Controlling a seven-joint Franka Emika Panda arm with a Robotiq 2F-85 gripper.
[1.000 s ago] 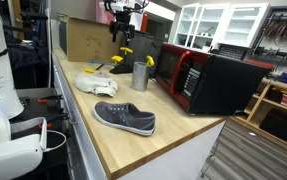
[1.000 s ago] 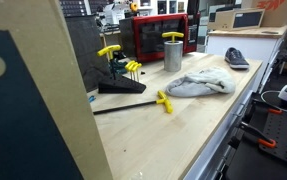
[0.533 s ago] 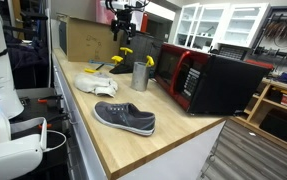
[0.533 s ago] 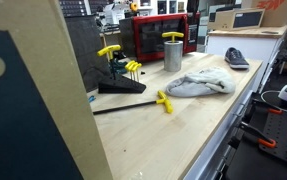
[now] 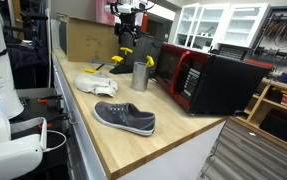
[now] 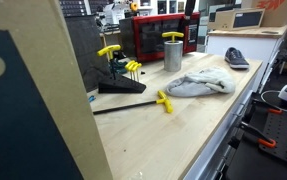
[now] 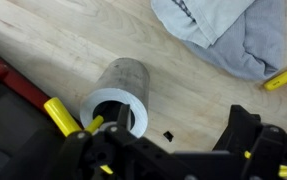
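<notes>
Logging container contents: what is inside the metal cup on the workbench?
A yellow T-handle tool stands in the metal cup, handle above the rim. The cup's wall hides its shaft and the bottom; in the wrist view the pincer covers part of the opening.

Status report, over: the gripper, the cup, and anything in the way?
Gripper open, empty, over cup. Cup upright, yellow-handled tool standing in it. Cloth lies apart from cup; nothing between gripper and cup.

I see my arm (image 5: pixel 131 8) reaching down from above, wrist vertical. My gripper (image 7: pixel 168 137) hangs with jaws spread wide, gripping nothing
</notes>
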